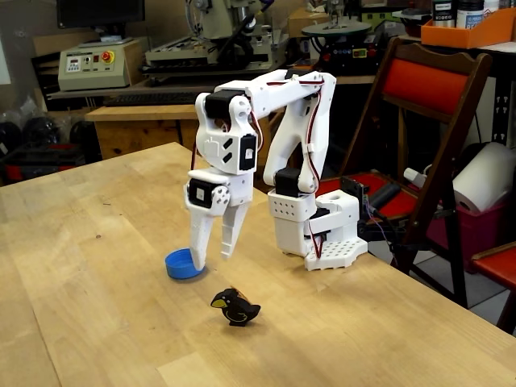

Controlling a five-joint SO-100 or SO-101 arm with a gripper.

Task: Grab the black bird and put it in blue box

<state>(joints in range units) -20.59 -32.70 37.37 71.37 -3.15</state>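
The black bird point(235, 307), a small flat figurine with a yellow beak, stands upright on the wooden table point(97, 282) near the front. The blue box point(183, 264), a shallow round blue dish, lies on the table behind and to the left of the bird. My white gripper point(213, 258) hangs pointing down just right of the dish, its left finger overlapping the dish's right rim in this view. Its fingers are apart and nothing is between them. The bird is a short way in front of the gripper, apart from it.
The arm's white base point(318, 230) sits at the table's right edge. A wooden folding chair with red pads point(427, 121) stands right of the table. An orange bin point(468, 31) and machines stand on benches at the back.
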